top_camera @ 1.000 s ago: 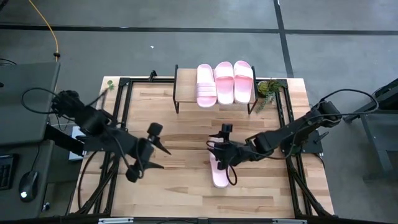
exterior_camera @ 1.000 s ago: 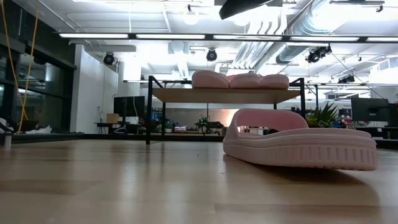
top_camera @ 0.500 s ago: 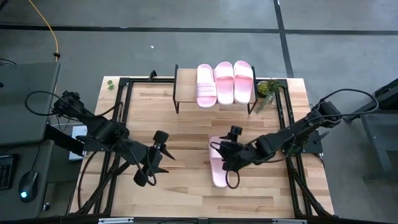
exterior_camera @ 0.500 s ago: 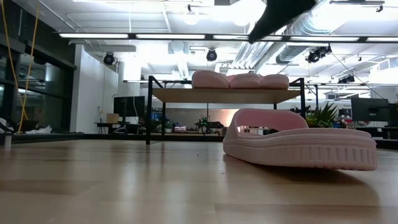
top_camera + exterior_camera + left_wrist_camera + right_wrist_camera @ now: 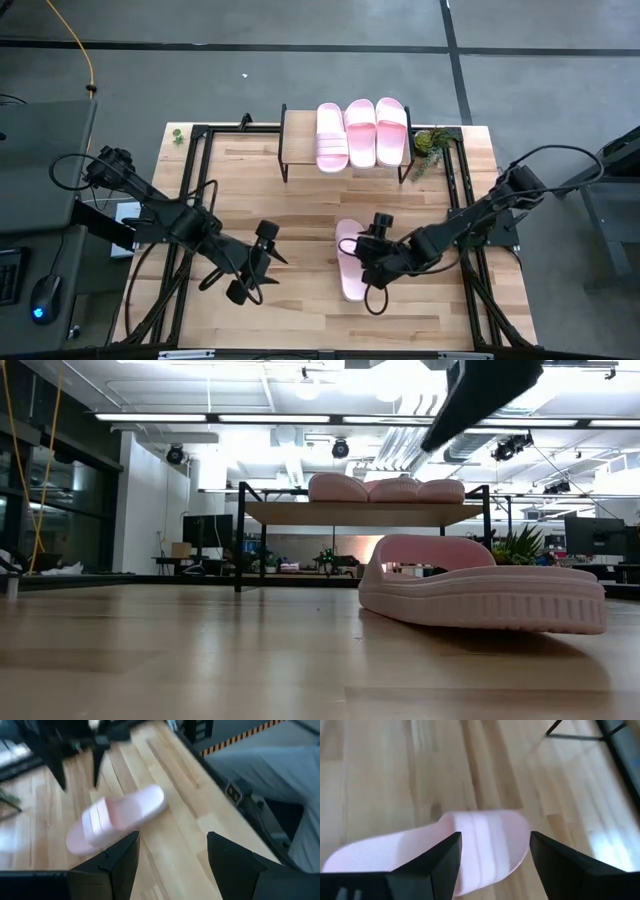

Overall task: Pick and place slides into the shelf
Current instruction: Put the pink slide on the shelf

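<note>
Hovering my right gripper, jaws apart, over the lone slide on the table near the shelf, I judged it light, squashy foam; the ribbed strap looked the best hold.

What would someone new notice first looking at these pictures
A lone pink sandal lies on the wooden table, with the right gripper open right over it. Three matching sandals sit in a row on the small shelf at the table's far edge. The left gripper, also open, hangs over bare wood nearby.
</note>
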